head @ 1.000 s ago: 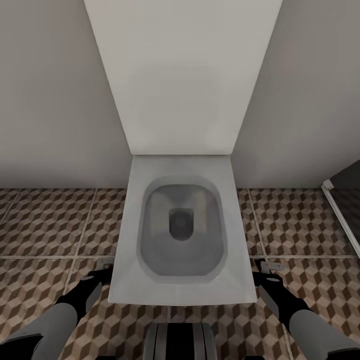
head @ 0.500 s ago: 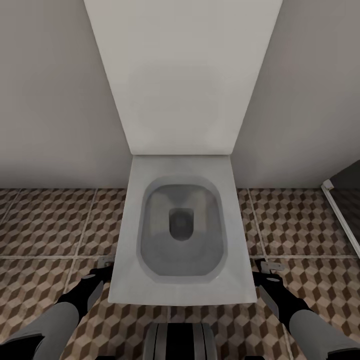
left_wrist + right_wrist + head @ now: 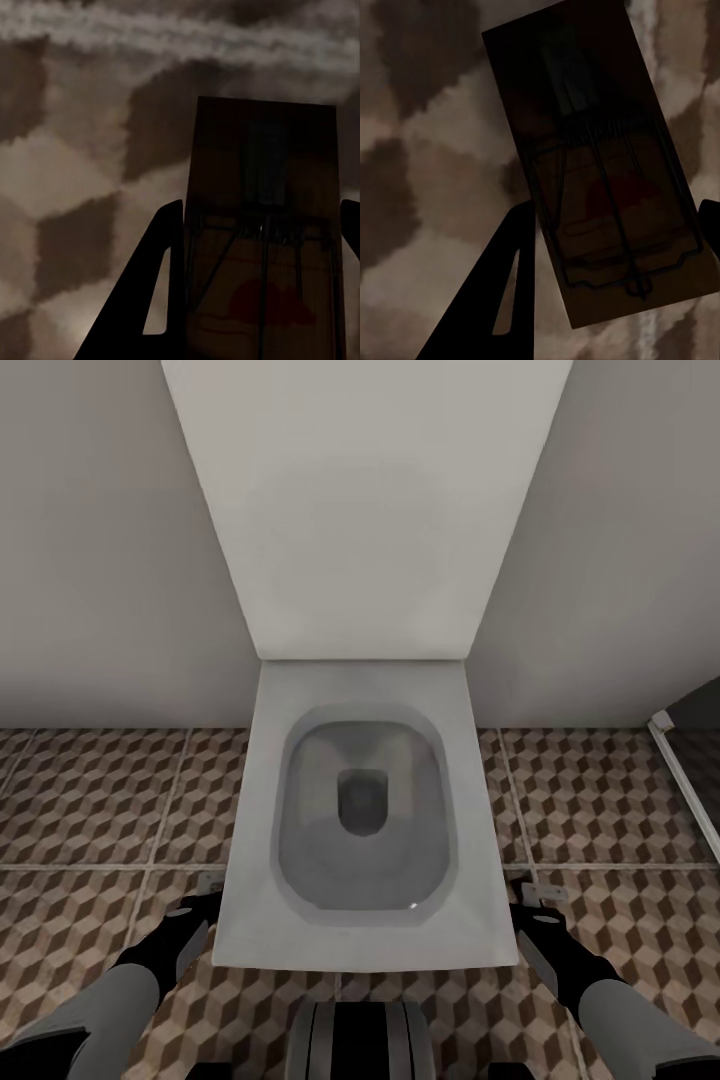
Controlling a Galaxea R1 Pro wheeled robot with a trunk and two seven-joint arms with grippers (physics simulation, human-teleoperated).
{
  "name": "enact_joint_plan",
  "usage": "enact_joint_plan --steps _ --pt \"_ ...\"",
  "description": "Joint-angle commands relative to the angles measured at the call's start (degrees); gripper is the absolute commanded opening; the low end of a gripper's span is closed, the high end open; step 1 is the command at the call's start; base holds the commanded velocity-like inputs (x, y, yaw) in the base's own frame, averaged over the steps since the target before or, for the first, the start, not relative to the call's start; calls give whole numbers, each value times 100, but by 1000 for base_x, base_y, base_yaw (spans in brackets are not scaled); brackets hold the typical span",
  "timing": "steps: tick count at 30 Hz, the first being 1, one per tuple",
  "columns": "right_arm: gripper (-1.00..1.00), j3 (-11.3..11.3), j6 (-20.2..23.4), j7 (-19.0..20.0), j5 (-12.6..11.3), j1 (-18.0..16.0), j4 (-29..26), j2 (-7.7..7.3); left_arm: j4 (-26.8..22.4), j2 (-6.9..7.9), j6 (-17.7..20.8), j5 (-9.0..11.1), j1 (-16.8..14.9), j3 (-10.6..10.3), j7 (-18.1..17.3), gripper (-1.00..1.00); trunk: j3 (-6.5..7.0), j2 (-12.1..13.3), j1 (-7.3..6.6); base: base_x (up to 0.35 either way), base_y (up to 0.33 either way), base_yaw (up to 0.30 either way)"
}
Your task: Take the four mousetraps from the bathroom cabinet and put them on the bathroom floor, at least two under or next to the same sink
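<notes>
- Left gripper (image 3: 205,893), low beside toilet (image 3: 365,810): closed on a mousetrap (image 3: 262,247), board clamped between both fingers (image 3: 150,300), edges against each jaw.
- Right gripper (image 3: 530,895), low on the toilet's other side: likewise gripping a second mousetrap (image 3: 600,172), board skewed between the fingers (image 3: 499,292).
- Both traps just above bathroom floor (image 3: 90,800), cube-patterned tile directly beyond each board.
- Handling, judged: light, stiff, flat boards; thin wire parts delicate and liable to snag.
- Best hold: long bare edges of board, clear of wire and red printed mouse.
- No sink beside either gripper.
</notes>
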Motion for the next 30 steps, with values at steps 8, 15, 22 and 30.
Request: enact_joint_plan --steps 8,15,22,30 --pt "-100 52 31 -33 -72 0 -11 -7 -6 1 26 -12 5 0 16 -100 -4 -1 0 0 0 0" --pt "-100 53 31 -33 -72 0 -11 -4 -252 1 25 -13 7 -2 16 -100 -4 -1 0 0 0 0" --pt "-100 53 31 -33 -69 0 -11 -6 -370 1 57 -16 6 -9 19 -100 -4 -1 0 0 0 0" --pt "-100 51 34 -33 -77 0 -11 -2 -334 -7 108 -47 8 -25 17 -100 -4 -1 0 0 0 0"
